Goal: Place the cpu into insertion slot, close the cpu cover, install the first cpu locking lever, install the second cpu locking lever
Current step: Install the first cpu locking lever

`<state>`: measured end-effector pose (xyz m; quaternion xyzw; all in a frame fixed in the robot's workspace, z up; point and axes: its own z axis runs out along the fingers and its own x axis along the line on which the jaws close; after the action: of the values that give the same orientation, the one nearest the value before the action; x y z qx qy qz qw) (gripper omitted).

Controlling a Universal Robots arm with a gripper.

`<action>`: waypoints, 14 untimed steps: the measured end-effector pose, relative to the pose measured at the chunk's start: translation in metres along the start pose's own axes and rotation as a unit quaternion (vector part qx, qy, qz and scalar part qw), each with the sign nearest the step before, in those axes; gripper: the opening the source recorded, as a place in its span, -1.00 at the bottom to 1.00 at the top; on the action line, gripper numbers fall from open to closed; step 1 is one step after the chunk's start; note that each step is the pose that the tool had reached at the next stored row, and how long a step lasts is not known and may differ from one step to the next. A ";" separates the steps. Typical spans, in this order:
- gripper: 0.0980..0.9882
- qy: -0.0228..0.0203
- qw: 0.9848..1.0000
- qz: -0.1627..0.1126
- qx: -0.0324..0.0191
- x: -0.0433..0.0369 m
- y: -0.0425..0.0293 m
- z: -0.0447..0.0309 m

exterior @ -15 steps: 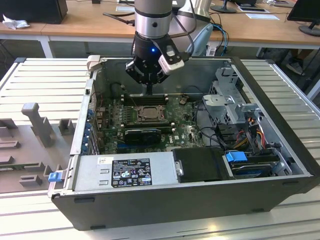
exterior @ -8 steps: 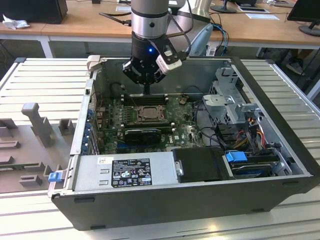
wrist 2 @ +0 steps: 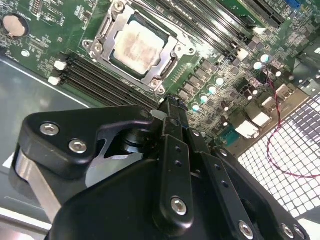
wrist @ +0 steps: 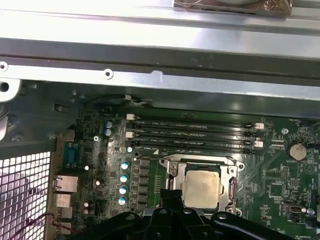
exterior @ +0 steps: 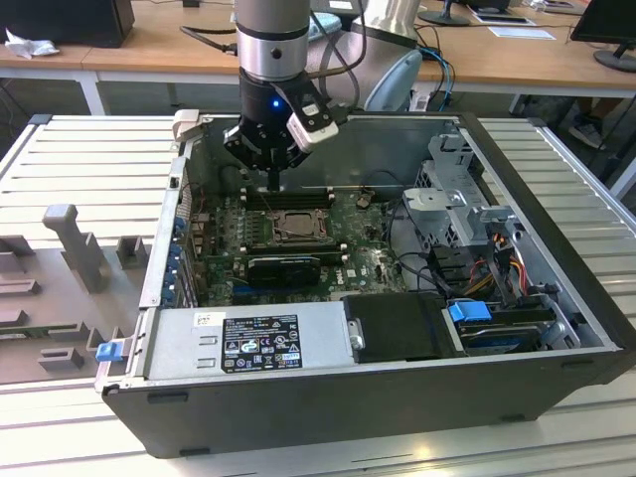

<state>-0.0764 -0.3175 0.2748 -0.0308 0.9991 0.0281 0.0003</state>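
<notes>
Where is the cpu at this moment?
In both wrist views the cpu lies on the motherboard, framed by the cpu cover, beside the memory slots.

Exterior view looks down at an angle into the open computer case [exterior: 397,407], mid range, my arm [exterior: 270,40] at its far side. Both wrist views sit close above the motherboard [wrist 2: 215,55] [wrist: 270,185], facing down past my gripper [wrist 2: 170,107] [wrist: 172,200], sharing the cpu [wrist 2: 142,44] [wrist: 201,187] and memory slots [wrist 2: 95,80] [wrist: 195,132]
</notes>
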 end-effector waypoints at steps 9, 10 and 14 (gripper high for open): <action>-0.98 0.000 1.000 0.000 0.000 0.0199 0.0008 0.0082; -0.98 0.000 1.000 0.000 0.000 0.0240 0.0013 0.0099; -0.98 0.000 1.000 0.000 0.000 0.0338 0.0040 0.0165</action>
<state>-0.1104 -0.3146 0.2585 -0.0307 0.9991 0.0281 0.0005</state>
